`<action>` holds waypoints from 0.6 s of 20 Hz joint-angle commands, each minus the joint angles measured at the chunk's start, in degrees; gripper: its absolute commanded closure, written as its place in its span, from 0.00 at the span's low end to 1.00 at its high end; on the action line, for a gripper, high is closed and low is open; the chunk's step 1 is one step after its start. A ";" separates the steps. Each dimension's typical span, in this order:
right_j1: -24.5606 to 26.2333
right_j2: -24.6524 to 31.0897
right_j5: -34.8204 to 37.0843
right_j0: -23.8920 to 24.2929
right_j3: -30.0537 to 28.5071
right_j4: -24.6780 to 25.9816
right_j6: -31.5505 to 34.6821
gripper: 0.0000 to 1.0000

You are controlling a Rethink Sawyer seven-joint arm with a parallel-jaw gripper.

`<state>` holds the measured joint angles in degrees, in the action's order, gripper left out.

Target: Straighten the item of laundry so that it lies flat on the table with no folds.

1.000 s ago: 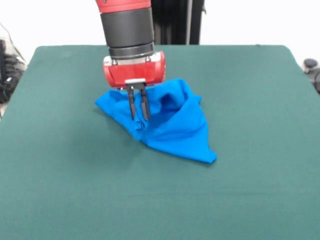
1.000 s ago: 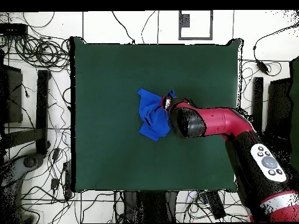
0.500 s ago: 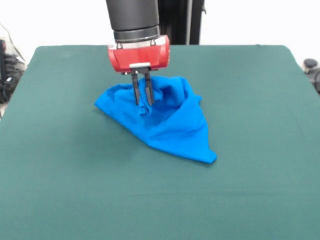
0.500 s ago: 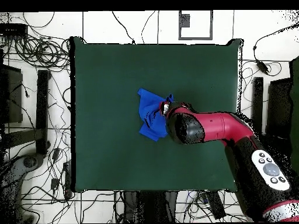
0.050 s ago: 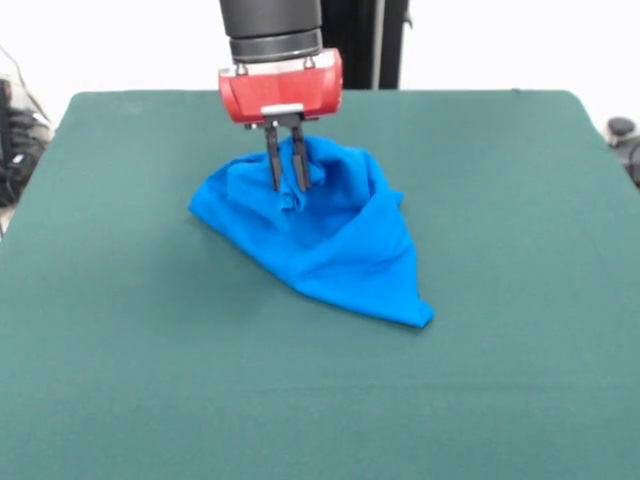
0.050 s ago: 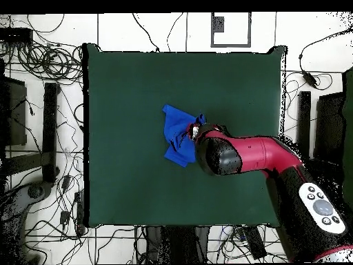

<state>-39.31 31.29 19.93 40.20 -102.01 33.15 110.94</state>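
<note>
the gripper (image 5: 286, 186) points straight down with its two thin black fingers (image 5: 272, 165) drawn close together, pinching a small bunch of cloth on top of the blue t-shirt (image 5: 330, 245) and holding that fold lifted above the rest. the shirt sits crumpled in a rough triangle near the middle of the green table (image 5: 520, 380), one corner trailing toward the camera-side edge, well clear of every edge.
</note>
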 commanded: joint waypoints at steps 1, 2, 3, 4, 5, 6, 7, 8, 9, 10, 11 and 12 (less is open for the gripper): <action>-1.88 0.87 5.24 -1.08 -6.80 -3.17 1.65 1.00; -2.26 0.97 5.38 -0.98 -7.17 -3.38 1.59 1.00; -2.81 1.21 5.71 -0.77 -7.63 -3.77 1.44 1.00; -3.54 1.35 6.03 -0.61 -8.17 -4.15 1.33 1.00; -4.35 1.46 6.41 -0.49 -8.64 -4.57 1.23 1.00; -5.27 1.57 6.57 -0.33 -9.34 -4.98 1.16 1.00; -6.05 1.68 6.77 -0.23 -9.91 -5.39 1.06 1.00; -6.82 1.78 6.97 -0.13 -10.47 -5.80 0.95 1.00; -7.42 1.97 7.26 0.02 -10.95 -6.30 0.77 1.00; -8.00 1.95 7.40 0.05 -11.43 -6.66 0.71 1.00; -8.78 2.08 7.67 0.15 -11.96 -7.18 0.60 1.00; -9.55 2.21 7.94 0.26 -12.50 -7.70 0.49 1.00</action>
<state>-45.03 31.30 19.98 40.98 -106.67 29.17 110.94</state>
